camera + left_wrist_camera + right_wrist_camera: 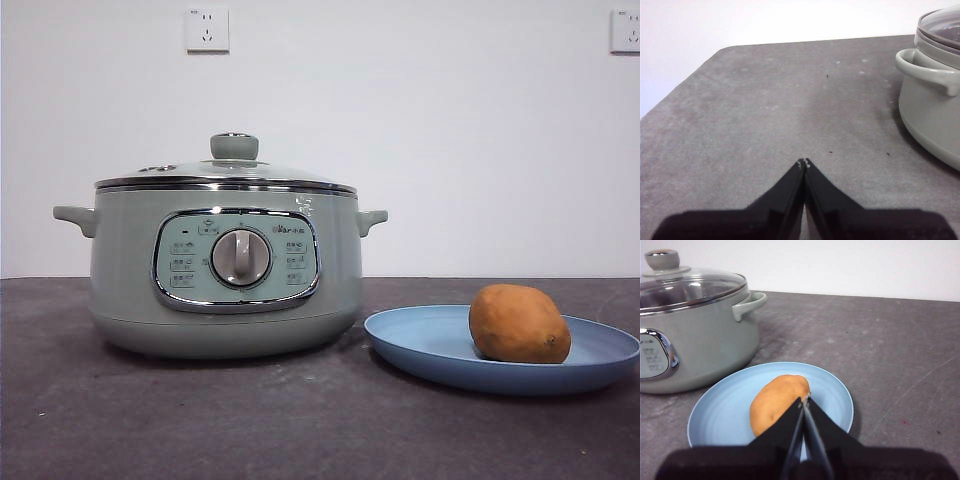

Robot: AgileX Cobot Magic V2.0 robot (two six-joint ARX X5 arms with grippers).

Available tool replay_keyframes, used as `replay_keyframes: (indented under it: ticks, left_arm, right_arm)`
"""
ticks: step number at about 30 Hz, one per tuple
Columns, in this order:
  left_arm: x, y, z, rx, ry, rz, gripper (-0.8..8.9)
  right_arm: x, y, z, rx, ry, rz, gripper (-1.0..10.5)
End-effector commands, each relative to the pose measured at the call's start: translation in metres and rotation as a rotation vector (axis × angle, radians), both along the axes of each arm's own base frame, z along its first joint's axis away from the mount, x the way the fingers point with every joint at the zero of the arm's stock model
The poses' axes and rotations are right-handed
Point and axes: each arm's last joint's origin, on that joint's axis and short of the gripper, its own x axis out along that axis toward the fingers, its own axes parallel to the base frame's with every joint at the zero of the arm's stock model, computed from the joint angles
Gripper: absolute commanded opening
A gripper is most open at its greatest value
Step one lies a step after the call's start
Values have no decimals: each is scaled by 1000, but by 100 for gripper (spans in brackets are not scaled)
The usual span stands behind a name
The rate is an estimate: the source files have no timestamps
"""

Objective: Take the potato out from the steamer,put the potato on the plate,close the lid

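The sage-green steamer (pixel 225 275) stands left of centre on the dark table, and the glass lid (pixel 228 175) sits flat on it, knob up. To its right the light-blue plate (pixel 420 345) carries the orange-brown potato (pixel 519 323). Neither arm shows in the front view. My right gripper (pixel 804 400) is shut and empty, held back from the plate (pixel 730 410) with the potato (pixel 775 400) just beyond its tips. My left gripper (pixel 803 163) is shut and empty over bare table, off to the side of the steamer (pixel 932 110) near its handle.
The grey tabletop (pixel 765 110) ends in a rounded corner beyond the left gripper. A white wall with two sockets (pixel 207 29) stands behind the table.
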Motion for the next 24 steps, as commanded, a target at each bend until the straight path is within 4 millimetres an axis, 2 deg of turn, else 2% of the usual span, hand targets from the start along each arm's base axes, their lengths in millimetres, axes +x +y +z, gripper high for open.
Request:
replay_keyframes:
  ticks: [1, 6, 24]
  left_arm:
    - [1, 0, -5, -7, 9, 3, -4]
    - [1, 0, -5, -7, 9, 3, -4]
    - [1, 0, -5, -7, 9, 3, -4]
  right_arm:
    - [0, 0, -5, 17, 25, -4, 1]
    - [0, 0, -5, 78, 53, -14, 1]
    - [1, 0, -6, 77, 68, -14, 1]
